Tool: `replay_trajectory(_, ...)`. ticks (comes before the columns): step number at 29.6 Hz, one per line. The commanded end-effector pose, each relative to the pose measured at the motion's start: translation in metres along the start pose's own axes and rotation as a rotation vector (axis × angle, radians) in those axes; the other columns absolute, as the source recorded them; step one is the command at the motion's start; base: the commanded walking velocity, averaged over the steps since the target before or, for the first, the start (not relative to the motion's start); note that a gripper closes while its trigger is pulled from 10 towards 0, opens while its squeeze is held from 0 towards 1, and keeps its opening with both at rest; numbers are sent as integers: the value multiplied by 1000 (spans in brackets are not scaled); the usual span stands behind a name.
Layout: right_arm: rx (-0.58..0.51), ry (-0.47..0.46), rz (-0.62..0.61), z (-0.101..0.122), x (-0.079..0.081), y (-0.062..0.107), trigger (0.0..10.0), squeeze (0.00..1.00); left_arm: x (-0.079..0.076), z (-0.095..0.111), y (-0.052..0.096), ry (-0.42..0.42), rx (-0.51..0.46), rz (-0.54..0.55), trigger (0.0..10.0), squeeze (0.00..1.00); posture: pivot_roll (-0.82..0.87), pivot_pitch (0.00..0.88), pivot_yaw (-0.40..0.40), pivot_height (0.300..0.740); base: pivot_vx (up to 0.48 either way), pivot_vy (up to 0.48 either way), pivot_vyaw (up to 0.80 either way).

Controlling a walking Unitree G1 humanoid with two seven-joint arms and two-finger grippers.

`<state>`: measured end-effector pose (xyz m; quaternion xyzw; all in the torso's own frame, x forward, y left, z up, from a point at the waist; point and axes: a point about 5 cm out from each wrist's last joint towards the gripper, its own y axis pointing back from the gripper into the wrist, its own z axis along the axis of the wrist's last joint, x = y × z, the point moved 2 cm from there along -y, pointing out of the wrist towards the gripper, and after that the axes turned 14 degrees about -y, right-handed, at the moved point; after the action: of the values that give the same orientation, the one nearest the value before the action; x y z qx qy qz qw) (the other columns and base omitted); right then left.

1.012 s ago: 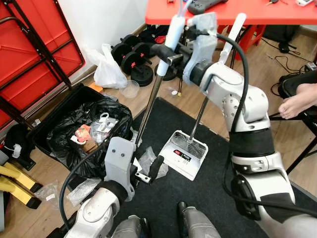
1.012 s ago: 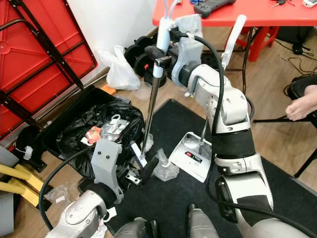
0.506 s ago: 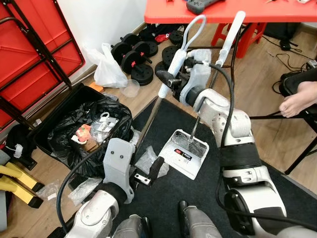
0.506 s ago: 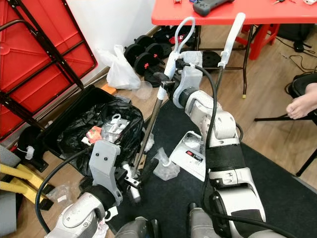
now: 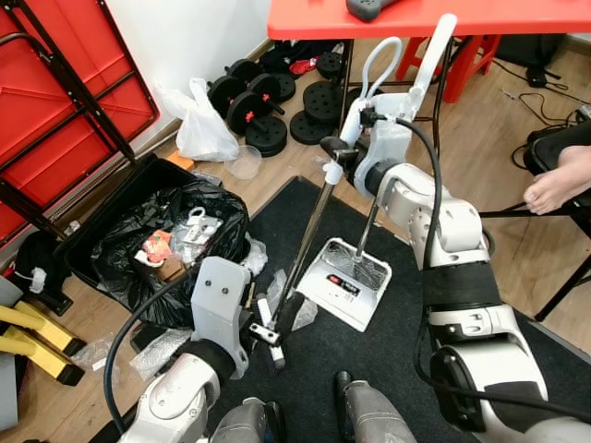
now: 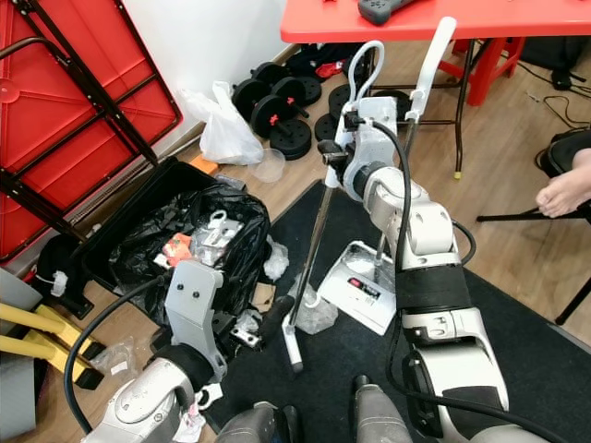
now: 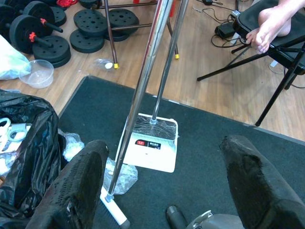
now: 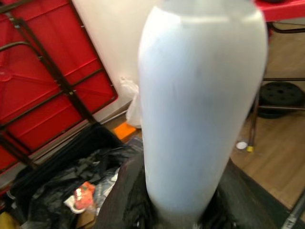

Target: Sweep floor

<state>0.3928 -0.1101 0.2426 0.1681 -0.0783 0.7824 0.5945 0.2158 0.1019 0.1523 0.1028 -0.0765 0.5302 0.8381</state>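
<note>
The right hand (image 5: 340,155) is clamped on the broom (image 5: 309,235) handle (head down on the black mat (image 5: 369,341)), left of the dustpan (image 5: 343,284); the left hand (image 7: 162,186) hovers near with fingers apart.

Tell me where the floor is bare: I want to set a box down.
Bare mat lies right of the dustpan, before the chair. It is crowded by the bin, with wrappers near the broom in the right hand, and weights at the wall.

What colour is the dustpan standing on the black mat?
White dustpan, with a small dark label; the left wrist view shows it best.
</note>
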Motion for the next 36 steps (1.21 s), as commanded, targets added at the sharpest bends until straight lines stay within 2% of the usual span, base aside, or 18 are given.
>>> replay_trajectory(1,17,32,-42,1,-3,1,10000,0,-3,-3,2,10,18,-19,10000,0,-90,287,33,740,0,0,0)
replay_trajectory(4,66,30,-91,4,-11,2,10000,0,-3,-3,2,13,17,-21,10000,0,-100,285,33,740,0,0,0)
replay_trajectory(9,76,49,-110,13,-14,4,10000,0,-2,-3,1,16,16,-22,10000,0,-103,285,34,740,0,0,0)
replay_trajectory(16,14,134,-163,48,-22,9,10000,0,-1,-5,0,21,16,-23,10000,0,-114,278,38,740,0,0,0)
replay_trajectory(23,-68,132,-137,69,-15,10,10000,0,0,-6,-1,22,15,-23,10000,0,-115,273,39,740,0,0,0)
replay_trajectory(29,-71,137,-123,71,-11,10,10000,0,0,-6,-2,21,14,-22,10000,0,-115,268,36,740,0,0,0)
replay_trajectory(36,49,163,-106,60,-13,12,10000,0,0,-6,-4,16,11,-23,10000,0,-126,260,37,740,0,0,0)
